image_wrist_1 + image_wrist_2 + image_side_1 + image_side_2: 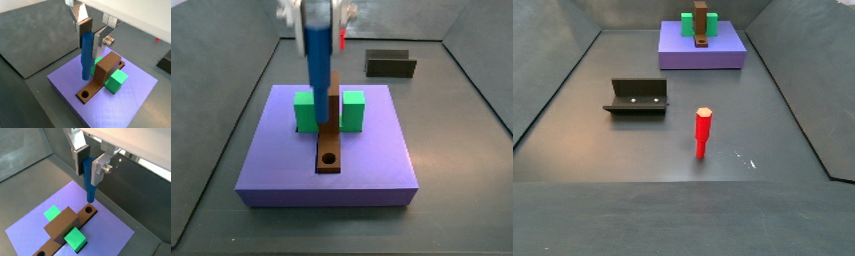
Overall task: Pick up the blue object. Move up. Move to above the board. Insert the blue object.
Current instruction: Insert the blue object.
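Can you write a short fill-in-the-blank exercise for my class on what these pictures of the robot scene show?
1. The gripper holds the blue object in a ____ position.
2. The board lies on the ____ slab.
3. The red peg stands on the floor near the ____.
4. The board runs between two ____ blocks.

Missing words: upright; purple; fixture; green

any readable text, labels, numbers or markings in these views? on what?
None readable in any view.
No print on the blue object held in the gripper above the board.
The purple slab, green block, red peg and fixture are also unmarked.
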